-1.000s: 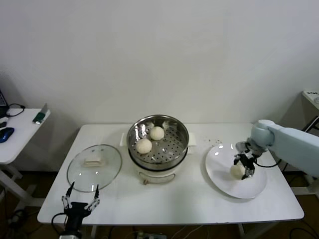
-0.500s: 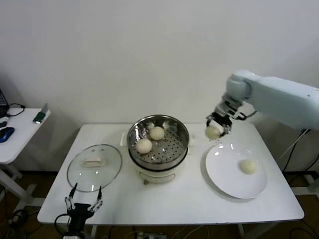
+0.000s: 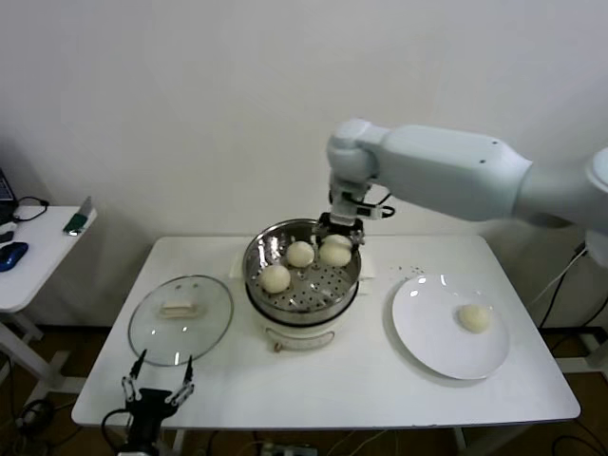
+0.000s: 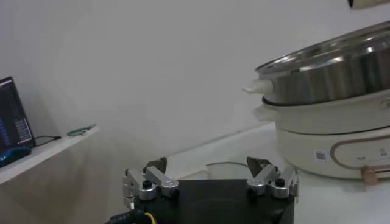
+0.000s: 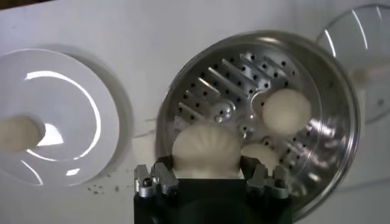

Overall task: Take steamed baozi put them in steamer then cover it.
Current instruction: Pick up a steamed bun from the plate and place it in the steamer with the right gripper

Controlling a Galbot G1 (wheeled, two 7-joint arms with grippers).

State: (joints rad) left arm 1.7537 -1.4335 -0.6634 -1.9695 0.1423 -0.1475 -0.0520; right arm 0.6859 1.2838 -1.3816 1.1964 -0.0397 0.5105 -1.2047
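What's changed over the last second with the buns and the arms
The right gripper picked one baozi off the plate and carried it left; it now holds it over the steamer. One bun remains on the plate, two lie in the steamer as before. The glass lid and the open left gripper stayed put.

My right gripper point(image 3: 339, 237) is black with silvery finger mounts, and the bun point(image 5: 206, 151) in it is cream-white and pleated. The steamer point(image 3: 261, 249) is shiny silver, its floor dotted with rows of small dark holes, over a white pot base. The two buns point(image 3: 287, 266) inside are the same cream. The plate point(image 3: 426, 332) is glossy white. The lid point(image 3: 180, 319) is clear glass with a cream handle. My left gripper point(image 3: 154, 390) is black and silver. The table point(image 3: 332, 385) is white.
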